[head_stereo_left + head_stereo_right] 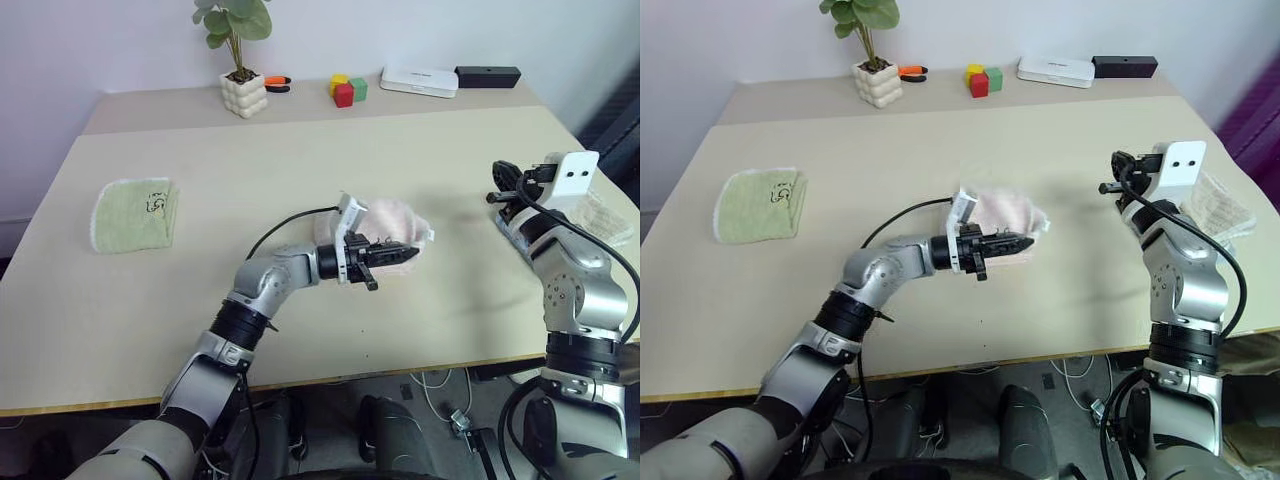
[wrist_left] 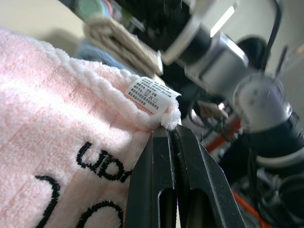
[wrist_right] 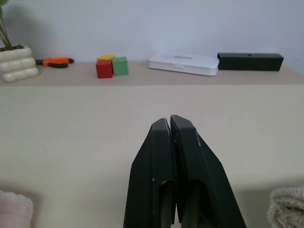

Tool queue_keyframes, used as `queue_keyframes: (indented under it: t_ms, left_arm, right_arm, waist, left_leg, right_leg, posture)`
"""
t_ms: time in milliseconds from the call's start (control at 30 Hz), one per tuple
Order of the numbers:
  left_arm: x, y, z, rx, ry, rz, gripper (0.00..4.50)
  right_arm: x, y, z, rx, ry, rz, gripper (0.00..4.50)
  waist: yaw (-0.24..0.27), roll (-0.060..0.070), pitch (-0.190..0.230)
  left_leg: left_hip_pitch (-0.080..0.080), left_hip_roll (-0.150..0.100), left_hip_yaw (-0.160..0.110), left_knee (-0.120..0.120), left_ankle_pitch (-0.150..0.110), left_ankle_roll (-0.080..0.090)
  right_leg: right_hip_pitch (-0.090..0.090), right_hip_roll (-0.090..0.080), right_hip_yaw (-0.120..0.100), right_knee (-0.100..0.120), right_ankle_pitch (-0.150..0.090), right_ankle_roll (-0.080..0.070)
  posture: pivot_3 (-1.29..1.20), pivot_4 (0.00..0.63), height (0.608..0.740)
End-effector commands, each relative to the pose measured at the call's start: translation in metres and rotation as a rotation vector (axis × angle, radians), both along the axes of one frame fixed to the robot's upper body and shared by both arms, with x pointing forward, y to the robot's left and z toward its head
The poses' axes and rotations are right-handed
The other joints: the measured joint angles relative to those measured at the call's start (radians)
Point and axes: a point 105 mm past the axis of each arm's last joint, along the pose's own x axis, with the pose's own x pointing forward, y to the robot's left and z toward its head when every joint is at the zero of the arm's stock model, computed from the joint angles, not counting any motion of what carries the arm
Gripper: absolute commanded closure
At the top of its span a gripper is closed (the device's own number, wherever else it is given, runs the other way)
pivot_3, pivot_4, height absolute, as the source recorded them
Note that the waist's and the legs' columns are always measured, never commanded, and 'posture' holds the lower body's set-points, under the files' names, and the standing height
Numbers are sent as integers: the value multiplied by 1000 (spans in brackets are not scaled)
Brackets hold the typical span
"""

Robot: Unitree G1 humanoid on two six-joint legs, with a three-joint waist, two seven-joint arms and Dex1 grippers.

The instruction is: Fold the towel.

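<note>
Pink towel (image 1: 392, 228) bunched mid-tabletop (image 1: 250, 170), corner pinched in left gripper (image 1: 398, 254). Right gripper (image 3: 170, 124) clamped on nothing, well apart toward tabletop's right edge.

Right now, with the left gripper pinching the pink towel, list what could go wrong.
1. The left gripper is shut on only the edge of the towel by its label; the fabric could slip out.
2. The towel sits bunched, so the fold may come out uneven.
3. The right gripper is shut and holds nothing, so the towel's other side is loose and may drag.
</note>
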Motion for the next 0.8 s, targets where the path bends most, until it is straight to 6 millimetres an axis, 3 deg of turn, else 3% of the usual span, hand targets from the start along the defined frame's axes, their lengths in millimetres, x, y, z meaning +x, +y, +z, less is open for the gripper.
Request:
queue_keyframes:
  t_ms: [33,200,233,333,400,533,633,767,800]
  left_arm:
    - [4,-10,11,-16,-53,-8,4484]
    - [-1,-19,6,-23,-29,-69,4484]
    - [-3,-19,5,-23,-25,-88,4222]
    - [-9,-18,1,5,-17,-128,3085]
    - [-13,-18,-1,17,-47,-153,2084]
    - [-1,-18,4,7,-91,-64,27]
    - [-5,-10,33,-131,-72,-92,27]
    - [-11,10,82,-326,-97,-76,27]
    - [-13,15,88,-346,-90,-78,0]
  right_arm:
    - [-7,4,15,5,-56,-1,4500]
    - [-7,7,18,2,-62,1,4500]
    - [-6,8,18,1,-64,4,4500]
    - [-5,16,19,-3,-64,49,4500]
    - [-5,19,19,-13,-66,63,4500]
    - [-3,25,19,-20,-69,94,4500]
    - [-9,35,27,-34,-110,200,4500]
    - [-33,55,38,-2,-155,468,4500]
    - [-37,57,41,5,-166,503,3956]
  waist:
    - [-1,0,0]
    - [-2,-1,1]
    - [-3,-1,1]
    - [-3,-1,1]
    - [-3,-1,1]
    - [-1,-1,1]
    - [-3,-1,1]
    - [-3,-1,3]
    - [-3,-1,3]
  left_leg:
    - [0,0,0,0,0,1]
    - [-1,0,0,1,-1,2]
    - [-1,0,0,1,-1,2]
    - [-1,0,0,1,-1,2]
    - [-1,0,0,1,-1,2]
    - [-1,0,0,1,-1,2]
    - [-2,0,0,2,-1,3]
    - [-2,0,-1,2,-1,3]
    - [-2,0,-1,2,-1,3]
  right_leg:
    - [0,0,0,0,0,0]
    - [0,0,0,0,0,0]
    - [-1,0,0,0,0,0]
    - [-1,0,0,1,0,0]
    - [-1,0,0,1,0,0]
    - [0,0,0,1,0,1]
    - [0,0,0,1,1,1]
    - [-1,0,0,1,2,3]
    - [0,0,0,1,2,4]
  posture:
    - [0,150,740]
    - [0,150,740]
    - [0,150,740]
    - [0,150,740]
    - [0,150,740]
    - [0,150,740]
    - [0,150,740]
    - [0,150,740]
    - [0,150,740]
